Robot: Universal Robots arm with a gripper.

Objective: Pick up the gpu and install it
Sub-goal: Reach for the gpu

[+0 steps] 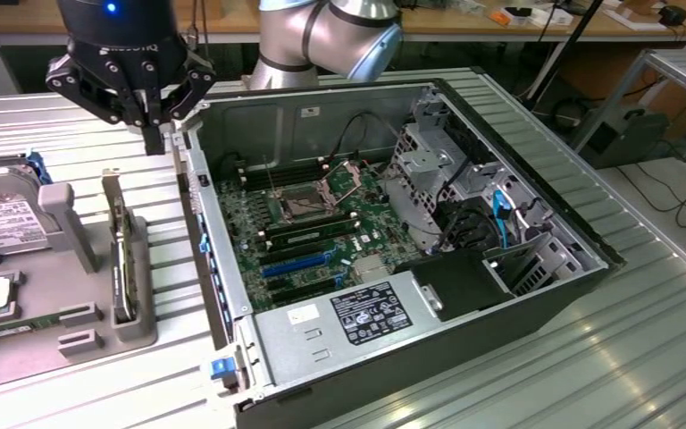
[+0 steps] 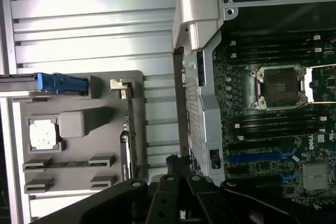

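1. Open computer case (image 1: pixel 522 164) lies on the slatted metal table (image 1: pixel 653 357), motherboard (image 1: pixel 361 234) exposed.
2. Grey parts tray (image 1: pixel 81 234) sits beside the case, on the exterior view's left.
3. Gripper (image 1: pixel 154 143) hovers over the gap between tray and case, fingers pressed together, empty.
4. gpu (image 1: pixel 122 268) stands on edge in the tray, along the tray edge nearest the case, untouched.

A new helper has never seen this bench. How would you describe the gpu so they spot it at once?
On the exterior view's left, beside the open computer case, sits a grey holder tray. The gpu stands on edge along the tray's side nearest the case: a thin dark card, unlike the boxy, white-labelled hard drive.
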